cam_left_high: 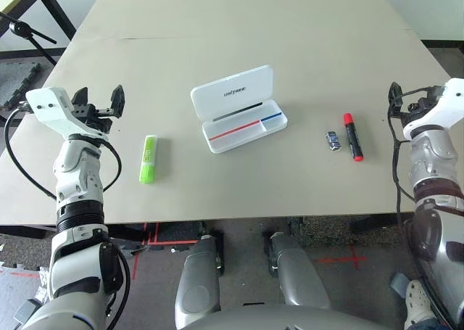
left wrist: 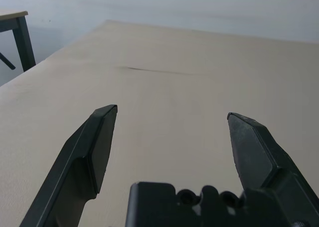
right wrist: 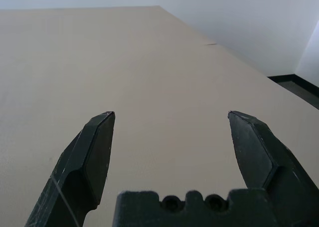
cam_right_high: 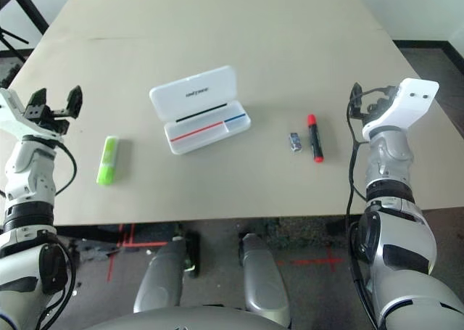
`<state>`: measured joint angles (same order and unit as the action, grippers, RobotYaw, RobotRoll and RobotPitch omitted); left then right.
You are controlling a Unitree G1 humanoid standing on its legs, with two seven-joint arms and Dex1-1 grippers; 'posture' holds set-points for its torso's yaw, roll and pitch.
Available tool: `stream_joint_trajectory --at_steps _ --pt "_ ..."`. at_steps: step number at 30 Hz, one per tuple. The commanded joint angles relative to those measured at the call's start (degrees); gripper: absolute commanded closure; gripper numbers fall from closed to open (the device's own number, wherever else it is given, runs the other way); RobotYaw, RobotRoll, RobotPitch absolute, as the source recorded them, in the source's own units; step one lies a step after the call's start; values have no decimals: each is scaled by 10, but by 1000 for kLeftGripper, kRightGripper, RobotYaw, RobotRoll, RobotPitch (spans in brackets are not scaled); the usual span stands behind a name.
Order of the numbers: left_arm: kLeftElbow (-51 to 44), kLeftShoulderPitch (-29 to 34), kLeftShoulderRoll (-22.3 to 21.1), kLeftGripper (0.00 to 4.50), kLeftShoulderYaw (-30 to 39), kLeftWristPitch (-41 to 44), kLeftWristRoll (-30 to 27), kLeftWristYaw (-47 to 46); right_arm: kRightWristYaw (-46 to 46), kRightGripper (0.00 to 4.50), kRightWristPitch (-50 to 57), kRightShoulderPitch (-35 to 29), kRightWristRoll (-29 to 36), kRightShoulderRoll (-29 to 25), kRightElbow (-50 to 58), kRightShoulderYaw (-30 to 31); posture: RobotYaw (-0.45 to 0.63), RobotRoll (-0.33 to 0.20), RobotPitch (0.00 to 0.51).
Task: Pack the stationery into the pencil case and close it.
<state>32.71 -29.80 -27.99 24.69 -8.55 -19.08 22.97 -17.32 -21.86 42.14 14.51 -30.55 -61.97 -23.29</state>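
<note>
The white pencil case (cam_left_high: 239, 109) lies open at the table's middle, its lid tilted back and red and blue stripes showing in the tray. A lime-green highlighter (cam_left_high: 148, 158) lies to its left. To its right are a red-capped black marker (cam_left_high: 352, 136) and a small silver-and-blue clip (cam_left_high: 333, 141) beside it. My left gripper (cam_left_high: 99, 96) hovers open above the table's left side, beyond the highlighter and apart from it. My right gripper (right wrist: 172, 118) stands open over the right edge, right of the marker, with nothing between its fingers.
The beige table (cam_left_high: 254, 25) stretches far back, with a faint dark crease (left wrist: 149, 70) in its surface. A black stand (cam_left_high: 29, 33) is off the far left corner. Red tape marks (cam_left_high: 163, 236) lie on the floor below the front edge.
</note>
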Motion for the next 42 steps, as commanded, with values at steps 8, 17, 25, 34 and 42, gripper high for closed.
stream_joint_trajectory --at_steps 8,17,25,34,42 --pt "0 3 1 29 0 -2 -3 -2 -1 0 -4 10 2 3 -10 -1 -28 0 183" --pt "-30 5 0 29 -5 15 -8 3 -76 0 21 18 8 -7 13 9 -44 0 192" --pt "-129 33 -12 29 -17 79 -29 34 -239 0 103 0 12 -25 110 55 -53 0 197" --pt "-302 90 -36 29 -62 207 -87 122 -382 0 204 -39 19 -44 242 115 -57 0 198" --pt "-449 120 -59 29 -134 336 -148 191 -459 0 263 -73 14 -61 325 164 -64 0 195"
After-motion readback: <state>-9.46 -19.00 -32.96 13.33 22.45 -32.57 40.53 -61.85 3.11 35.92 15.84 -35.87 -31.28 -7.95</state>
